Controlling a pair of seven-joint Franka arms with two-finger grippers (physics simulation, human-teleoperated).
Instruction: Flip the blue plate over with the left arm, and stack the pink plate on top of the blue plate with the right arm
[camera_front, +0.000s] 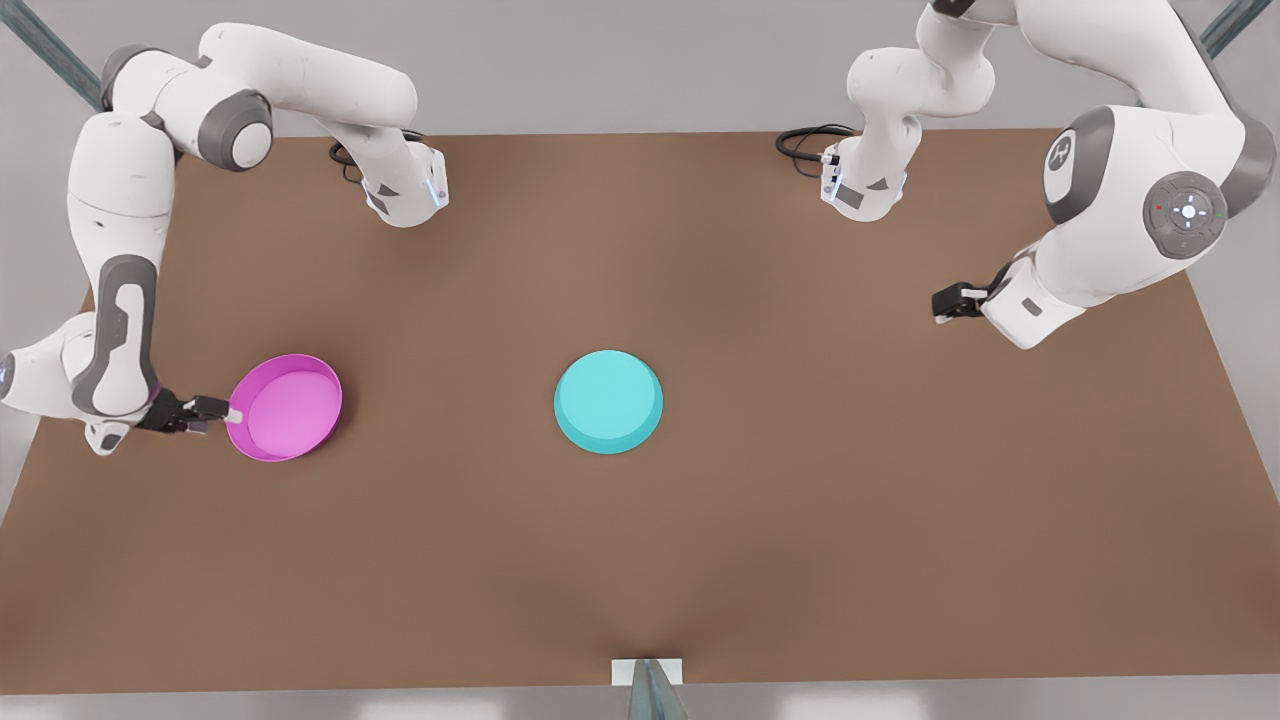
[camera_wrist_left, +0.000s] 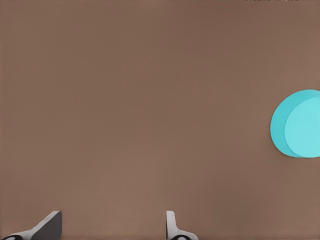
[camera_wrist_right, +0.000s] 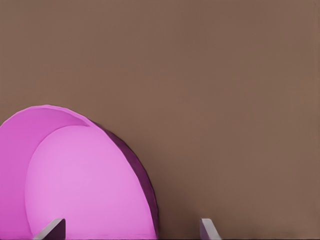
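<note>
Blue plate (camera_front: 608, 401): lies underside up at the middle of the brown counter (camera_front: 800, 500), touched by nothing.
Pink plate (camera_front: 286, 406): open side up, at the front view's left, well apart from the blue one.
Right tool (camera_front: 222, 414): fingers spread, at the pink plate's rim (contact unclear).
Left tool (camera_front: 940, 304): fingers spread over bare counter, holding nothing, at the front view's right.

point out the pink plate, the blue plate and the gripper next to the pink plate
pink plate (camera_front: 290, 405), front view, inner floor.
blue plate (camera_front: 606, 398), front view, flat underside.
right gripper (camera_front: 232, 413), front view, fingertips at the pink rim.
</note>
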